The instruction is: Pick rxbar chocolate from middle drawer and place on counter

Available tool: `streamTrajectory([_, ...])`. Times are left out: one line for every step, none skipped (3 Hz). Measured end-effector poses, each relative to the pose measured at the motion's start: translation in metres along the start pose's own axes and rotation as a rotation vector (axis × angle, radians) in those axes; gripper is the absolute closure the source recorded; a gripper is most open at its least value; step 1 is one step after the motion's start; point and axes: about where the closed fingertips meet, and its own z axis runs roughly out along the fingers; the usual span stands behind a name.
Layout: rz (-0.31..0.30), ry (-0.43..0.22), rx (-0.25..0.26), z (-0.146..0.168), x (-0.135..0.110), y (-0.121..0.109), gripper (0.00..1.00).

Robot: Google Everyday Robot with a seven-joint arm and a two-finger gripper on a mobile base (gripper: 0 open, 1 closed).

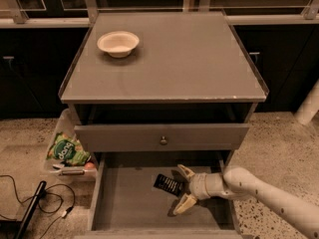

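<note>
The rxbar chocolate (168, 184) is a small flat black wrapper with white print. It lies on the floor of the open middle drawer (130, 203), near the centre. My gripper (184, 188) reaches in from the right on a white arm, low inside the drawer. Its two pale fingers are spread open, one behind the bar's right end and one in front, right at the bar's right edge. The counter (184, 59) is the flat grey cabinet top above.
A cream bowl (118, 43) sits on the counter's back left. A drawer front with a round knob (163, 140) juts out just above the open drawer. A green snack bag (68, 150) lies in a bin on the speckled floor at left, near black cables (40, 203).
</note>
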Motion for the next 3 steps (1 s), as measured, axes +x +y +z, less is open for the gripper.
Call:
streamTrajectory([0.012, -0.009, -0.037, 0.021, 0.004, 0.001, 0.0])
streamTrajectory([0.039, -0.019, -0.061, 0.033, 0.011, 0.003, 0.0])
streamTrajectory([0.063, -0.028, -0.072, 0.04, 0.015, 0.005, 0.0])
